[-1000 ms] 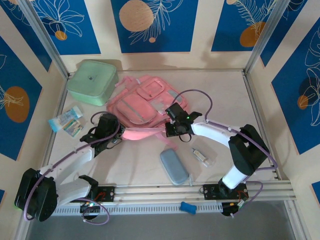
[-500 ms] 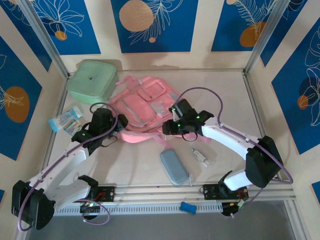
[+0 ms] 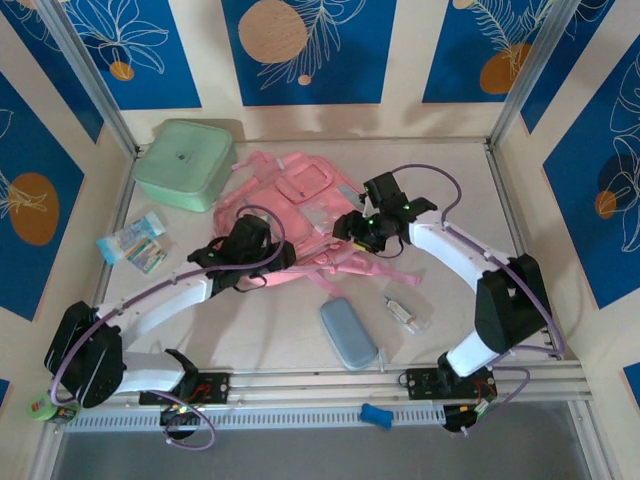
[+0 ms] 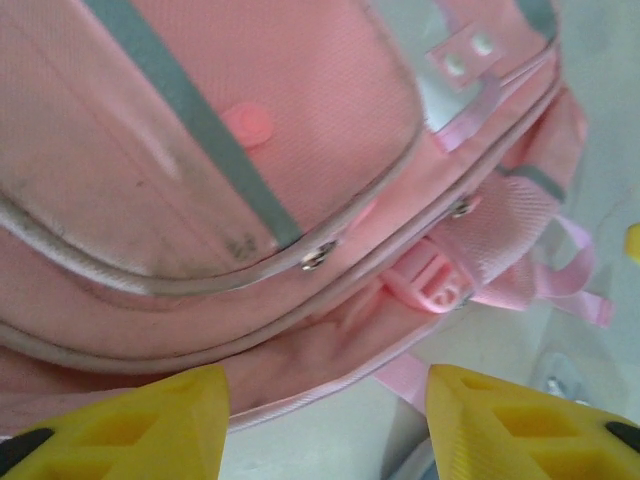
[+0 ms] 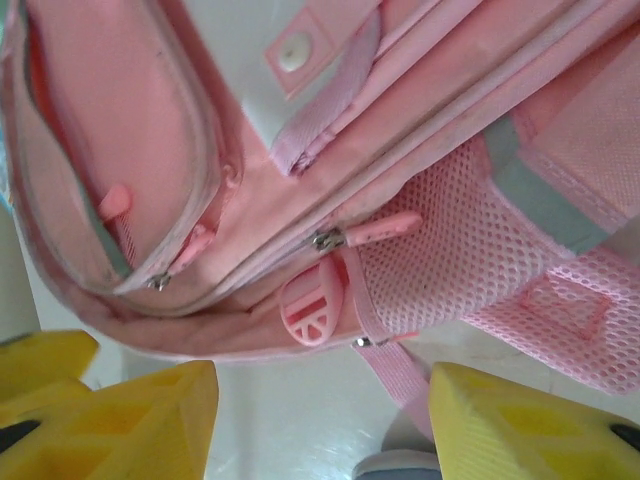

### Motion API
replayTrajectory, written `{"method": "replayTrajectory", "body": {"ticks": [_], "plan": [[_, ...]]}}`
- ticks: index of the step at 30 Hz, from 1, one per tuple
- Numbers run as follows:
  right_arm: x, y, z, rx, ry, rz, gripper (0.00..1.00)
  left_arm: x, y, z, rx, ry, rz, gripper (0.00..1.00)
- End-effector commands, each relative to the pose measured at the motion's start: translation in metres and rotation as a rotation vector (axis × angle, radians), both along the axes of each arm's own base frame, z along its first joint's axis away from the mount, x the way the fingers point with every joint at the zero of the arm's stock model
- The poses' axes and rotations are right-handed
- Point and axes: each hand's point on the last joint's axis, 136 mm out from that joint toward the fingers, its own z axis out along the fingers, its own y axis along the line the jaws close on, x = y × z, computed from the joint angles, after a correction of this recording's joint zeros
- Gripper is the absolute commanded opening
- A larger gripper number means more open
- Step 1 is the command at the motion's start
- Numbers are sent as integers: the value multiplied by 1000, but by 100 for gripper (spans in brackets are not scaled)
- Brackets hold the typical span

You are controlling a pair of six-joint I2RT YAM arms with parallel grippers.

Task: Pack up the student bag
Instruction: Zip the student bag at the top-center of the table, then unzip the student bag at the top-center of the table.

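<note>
The student bag [image 3: 300, 205], a soft pink backpack with grey strips, lies flat in the middle of the table, its straps [image 3: 372, 266] spread toward the near side. My left gripper [image 3: 283, 258] sits at the bag's near left edge. In the left wrist view it [image 4: 325, 430] is open, with the bag's [image 4: 250, 200] hem just beyond its yellow fingers [image 4: 140, 420] and nothing between them. My right gripper [image 3: 350, 228] is at the bag's right side. In its wrist view it [image 5: 325, 430] is open over the bag's edge, close to a zip pull [image 5: 385, 228] and a pink buckle [image 5: 312, 305].
A mint-green lidded box [image 3: 185, 163] stands at the back left. Small packets [image 3: 135, 242] lie by the left wall. A grey-blue oval case [image 3: 348, 333] and a small clear bottle [image 3: 405, 313] lie near the front, right of centre. A blue piece [image 3: 377, 414] rests by the front rail.
Both grippers have gone from shut to open. The left arm has swung right along the bag's near edge. The right gripper has moved farther back, and the bag's straps now lie spread out.
</note>
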Motion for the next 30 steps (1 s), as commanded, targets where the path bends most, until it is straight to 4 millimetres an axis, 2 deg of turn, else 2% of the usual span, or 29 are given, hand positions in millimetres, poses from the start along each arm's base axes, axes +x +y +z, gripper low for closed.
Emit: {"method": "replayTrajectory", "body": {"ticks": [1,5,8,14,18,22,24,26,28,30], "plan": [[11,4,-4,-1,85,-92,58,-1,2,-16,4,-10,-8,52],[16,14,-20,14,127,-148,58,-8,11,-39,55,26,-5,45],[31,12,-28,-8,128,-171,55,-11,14,-53,53,36,5,37],[60,11,-49,-8,128,-191,52,-16,16,-75,69,78,7,30],[70,15,-64,-17,147,-165,46,-13,21,-81,102,75,18,26],[76,19,-76,20,151,-156,27,-12,31,-93,135,99,41,21],[78,22,-72,43,137,-144,15,-9,32,-98,134,112,47,20],[83,25,-59,102,91,-131,5,-7,32,-102,137,125,44,17],[87,25,-43,167,53,-133,0,-2,32,-106,150,128,45,15],[90,20,-28,228,37,-153,0,5,33,-108,169,128,45,15]]}}
